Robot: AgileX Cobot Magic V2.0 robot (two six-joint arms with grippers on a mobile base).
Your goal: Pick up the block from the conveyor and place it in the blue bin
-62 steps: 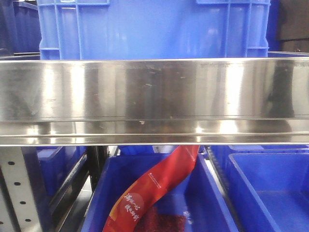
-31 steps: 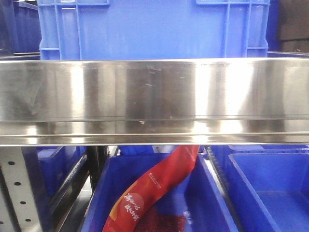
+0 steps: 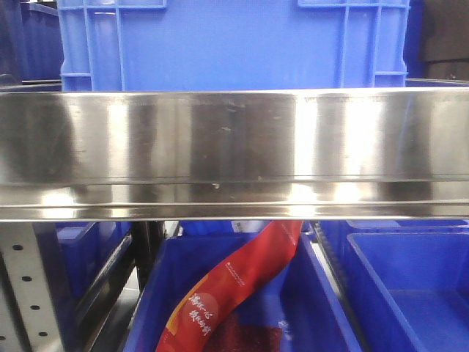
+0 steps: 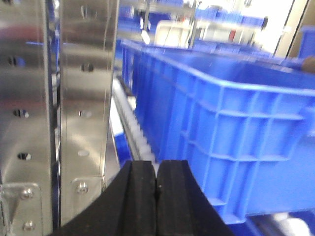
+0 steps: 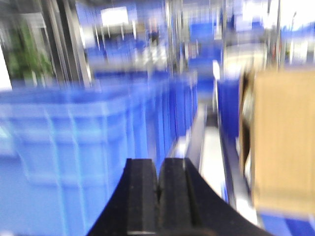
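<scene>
The block is out of view in every frame. A large blue bin stands on a steel shelf rail straight ahead. My left gripper is shut and empty, with a blue bin to its right and a steel upright to its left. My right gripper is shut and empty; its view is motion-blurred, with a blue bin to its left.
Below the shelf rail a blue bin holds a red printed pouch; another blue bin sits to its right. A perforated grey post stands at lower left. A tan cardboard box shows at right in the right wrist view.
Only the reflections on the steel shelf rail shift slightly; the bins and the red pouch have not moved.
</scene>
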